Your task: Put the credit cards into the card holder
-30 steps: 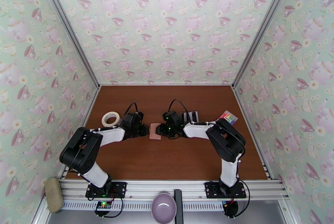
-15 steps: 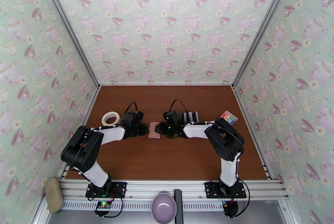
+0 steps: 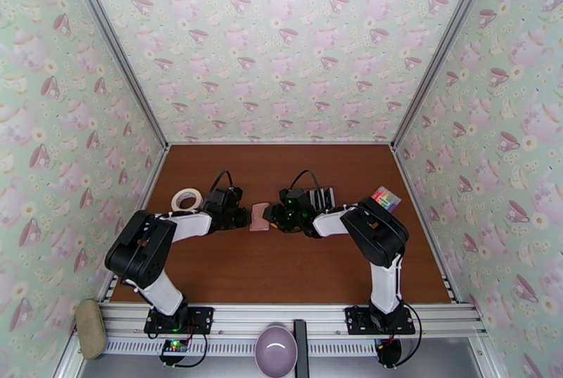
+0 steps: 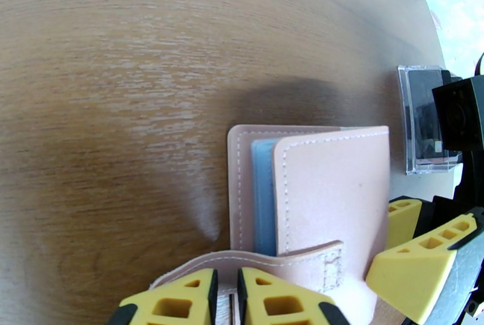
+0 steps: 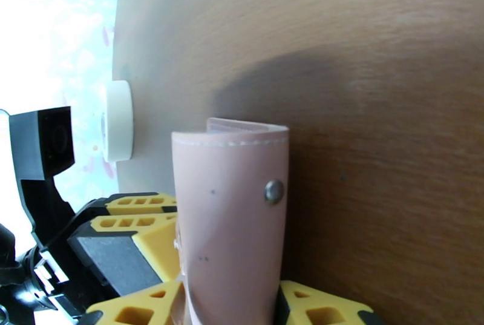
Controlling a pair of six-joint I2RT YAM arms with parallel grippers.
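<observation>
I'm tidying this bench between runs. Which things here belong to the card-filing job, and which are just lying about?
Job in hand:
- card holder
- credit cards

Just lying about:
- tape roll
- rainbow-striped block
- purple bowl
- grey-green pad by the left rail

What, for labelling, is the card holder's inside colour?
The card holder is pale blue inside; left wrist view.

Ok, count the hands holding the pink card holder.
2. The left hand pinches the snap tab of the card holder; the right hand grips its folded cover from the opposite side.
</observation>
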